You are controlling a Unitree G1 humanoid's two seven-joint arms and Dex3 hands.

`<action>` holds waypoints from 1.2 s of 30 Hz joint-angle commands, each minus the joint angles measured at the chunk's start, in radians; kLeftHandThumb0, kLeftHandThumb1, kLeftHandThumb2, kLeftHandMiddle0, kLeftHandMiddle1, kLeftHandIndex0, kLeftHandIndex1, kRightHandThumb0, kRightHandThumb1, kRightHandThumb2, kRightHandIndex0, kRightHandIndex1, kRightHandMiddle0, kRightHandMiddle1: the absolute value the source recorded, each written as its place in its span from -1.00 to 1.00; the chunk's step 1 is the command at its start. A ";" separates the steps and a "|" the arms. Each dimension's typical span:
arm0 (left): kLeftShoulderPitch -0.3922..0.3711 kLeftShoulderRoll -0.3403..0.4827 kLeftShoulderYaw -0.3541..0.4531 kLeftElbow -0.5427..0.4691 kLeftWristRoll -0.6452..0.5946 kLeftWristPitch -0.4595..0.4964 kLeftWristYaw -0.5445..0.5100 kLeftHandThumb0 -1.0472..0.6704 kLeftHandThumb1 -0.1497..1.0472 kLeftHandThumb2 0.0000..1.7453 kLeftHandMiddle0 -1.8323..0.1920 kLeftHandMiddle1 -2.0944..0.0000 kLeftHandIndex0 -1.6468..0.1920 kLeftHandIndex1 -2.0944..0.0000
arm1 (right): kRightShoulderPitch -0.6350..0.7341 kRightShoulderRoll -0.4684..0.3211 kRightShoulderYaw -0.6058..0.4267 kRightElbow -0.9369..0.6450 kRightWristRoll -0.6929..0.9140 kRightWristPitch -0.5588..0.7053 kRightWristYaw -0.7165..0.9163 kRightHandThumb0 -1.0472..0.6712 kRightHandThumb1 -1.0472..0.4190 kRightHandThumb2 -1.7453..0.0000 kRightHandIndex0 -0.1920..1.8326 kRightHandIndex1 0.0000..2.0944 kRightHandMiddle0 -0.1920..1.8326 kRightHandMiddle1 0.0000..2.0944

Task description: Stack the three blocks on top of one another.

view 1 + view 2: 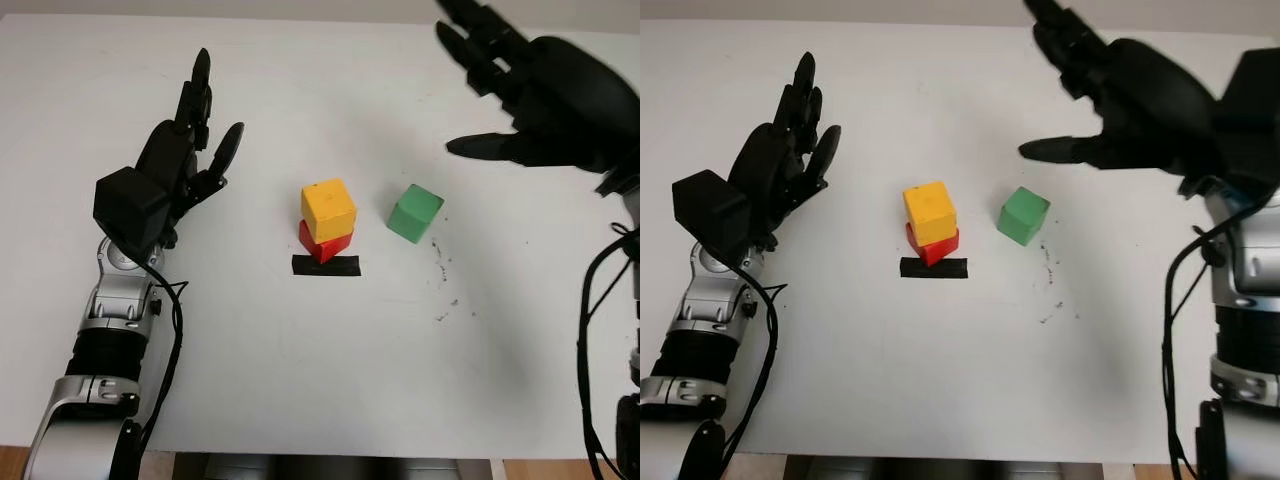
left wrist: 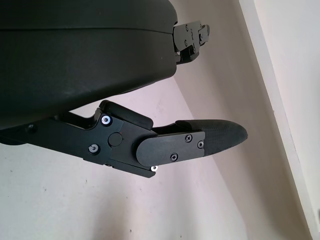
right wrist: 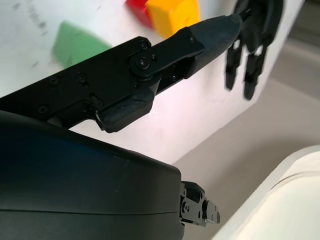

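Note:
A yellow block sits on top of a red block near the middle of the white table, just behind a strip of black tape. A green block stands alone on the table to their right; it also shows in the right wrist view. My right hand is open and raised above the table, up and to the right of the green block, holding nothing. My left hand is open at the left of the table, well apart from the blocks.
Small dark scuff marks dot the table below the green block. The table's front edge runs along the bottom. Cables hang by both arms.

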 commanded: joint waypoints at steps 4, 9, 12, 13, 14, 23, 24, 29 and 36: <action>-0.017 0.006 0.000 0.020 0.006 -0.010 0.000 -0.63 1.00 -0.36 1.00 0.97 1.00 1.00 | 0.057 -0.190 0.003 -0.110 -0.157 0.020 0.000 -0.73 -0.76 0.96 -0.88 -0.94 -0.65 -0.83; -0.023 0.008 0.000 0.031 0.004 -0.012 -0.004 -0.64 1.00 -0.35 1.00 0.98 1.00 1.00 | 0.093 -0.267 0.088 -0.127 -0.315 -0.062 -0.003 -0.48 -0.67 0.95 -0.84 -0.93 -0.53 -0.83; -0.029 0.008 0.000 0.035 0.001 -0.010 -0.009 -0.63 1.00 -0.35 1.00 0.97 1.00 1.00 | 0.091 -0.307 0.166 -0.109 -0.431 -0.143 0.006 -0.43 -0.69 0.94 -0.83 -0.93 -0.52 -0.85; -0.031 0.009 0.000 0.038 0.002 -0.012 -0.010 -0.63 1.00 -0.35 1.00 0.97 1.00 1.00 | 0.085 -0.312 0.190 -0.109 -0.471 -0.160 0.005 -0.43 -0.69 0.94 -0.83 -0.93 -0.52 -0.85; -0.034 0.009 0.000 0.042 0.002 -0.015 -0.012 -0.63 1.00 -0.35 1.00 0.97 1.00 1.00 | 0.074 -0.319 0.232 -0.106 -0.542 -0.198 -0.007 -0.43 -0.70 0.93 -0.83 -0.93 -0.52 -0.86; -0.040 0.013 -0.002 0.051 0.009 -0.014 -0.010 -0.64 1.00 -0.35 1.00 0.97 1.00 1.00 | 0.007 -0.281 0.394 0.043 -0.824 -0.441 -0.141 -0.48 -0.67 0.94 -0.72 -0.91 -0.45 -0.87; -0.039 0.014 -0.003 0.051 0.011 -0.014 -0.008 -0.64 1.00 -0.35 1.00 0.97 1.00 1.00 | 0.001 -0.276 0.403 0.063 -0.841 -0.463 -0.160 -0.49 -0.67 0.94 -0.72 -0.91 -0.45 -0.88; -0.035 0.018 -0.006 0.049 0.015 -0.021 -0.017 -0.63 1.00 -0.36 1.00 0.96 1.00 1.00 | -0.011 -0.244 0.410 0.137 -0.872 -0.519 -0.254 -0.50 -0.68 0.94 -0.73 -0.93 -0.43 -0.89; -0.033 0.018 -0.004 0.059 0.014 -0.038 -0.022 -0.63 1.00 -0.36 1.00 0.96 1.00 1.00 | 0.008 -0.230 0.385 0.162 -0.888 -0.529 -0.375 -0.43 -0.69 0.93 -0.73 -0.94 -0.42 -0.90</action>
